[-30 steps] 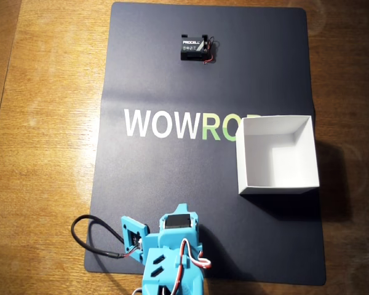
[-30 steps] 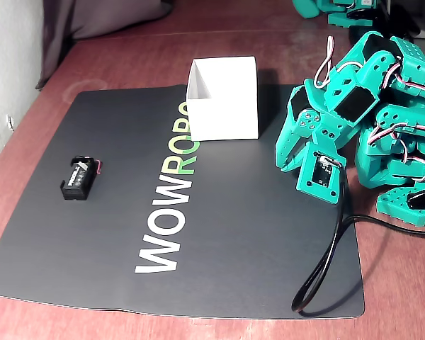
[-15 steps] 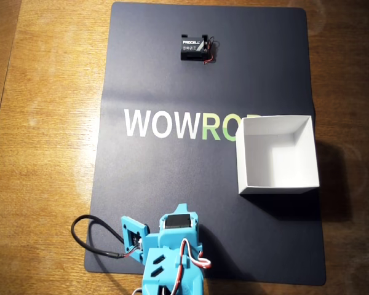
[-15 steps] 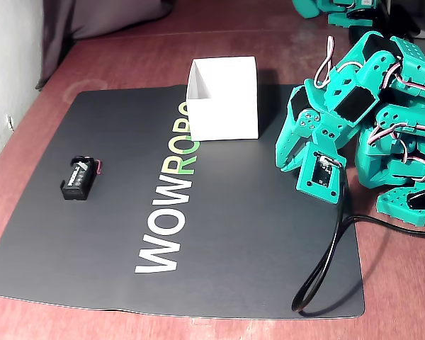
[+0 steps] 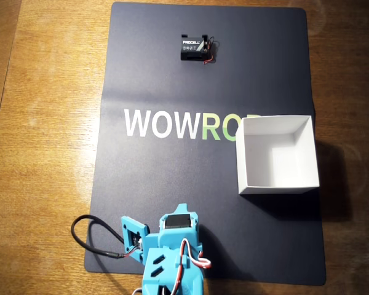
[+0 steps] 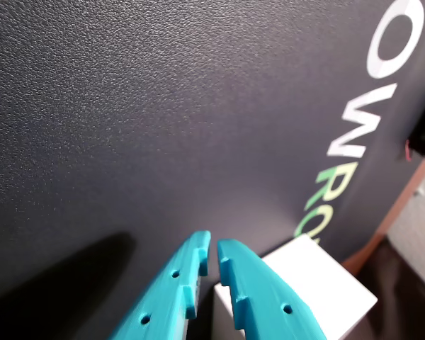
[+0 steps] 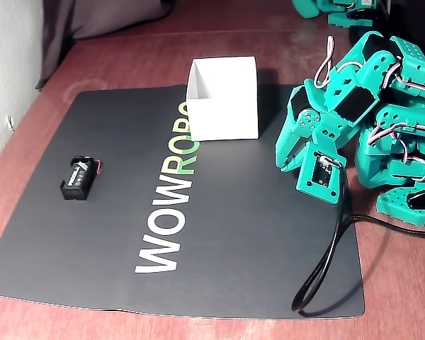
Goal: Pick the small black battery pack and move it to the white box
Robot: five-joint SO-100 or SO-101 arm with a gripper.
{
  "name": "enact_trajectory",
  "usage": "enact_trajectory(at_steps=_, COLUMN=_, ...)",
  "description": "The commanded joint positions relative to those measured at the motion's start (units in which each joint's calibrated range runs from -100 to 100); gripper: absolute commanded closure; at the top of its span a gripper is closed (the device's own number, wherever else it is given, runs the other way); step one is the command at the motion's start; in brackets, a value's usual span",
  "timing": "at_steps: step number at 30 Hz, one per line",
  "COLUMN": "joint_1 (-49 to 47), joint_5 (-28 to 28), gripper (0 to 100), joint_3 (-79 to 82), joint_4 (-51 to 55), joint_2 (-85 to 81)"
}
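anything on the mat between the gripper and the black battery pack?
Nothing solid. In the overhead view, only bare dark mat and its printed WOWROBO lettering lie between the teal gripper and the small black battery pack.

One battery pack [image 5: 195, 48] lies at twelve o'clock on one dark mat [image 5: 154, 172]. One white box [image 5: 277, 155] sits at three o'clock. One arm [image 5: 170, 258] stands at six.

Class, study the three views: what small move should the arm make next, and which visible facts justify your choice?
Probably extend the folded arm forward across the mat toward the small black battery pack, opening on the way. The gripper is nearly closed and empty, hovering near the white box, while the pack lies untouched at the mat's far end.
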Motion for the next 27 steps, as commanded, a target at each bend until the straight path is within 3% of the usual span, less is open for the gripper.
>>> enact_trajectory(at_steps=1, joint_1=0.25, joint_5=0.18, gripper=99, joint_3=-0.16, joint_4=0.31, joint_2=0.14)
enact_trajectory(at_steps=27, joint_1=0.25, joint_5=0.18, gripper=99, joint_3=-1.25, joint_4=-0.22, joint_2=1.63)
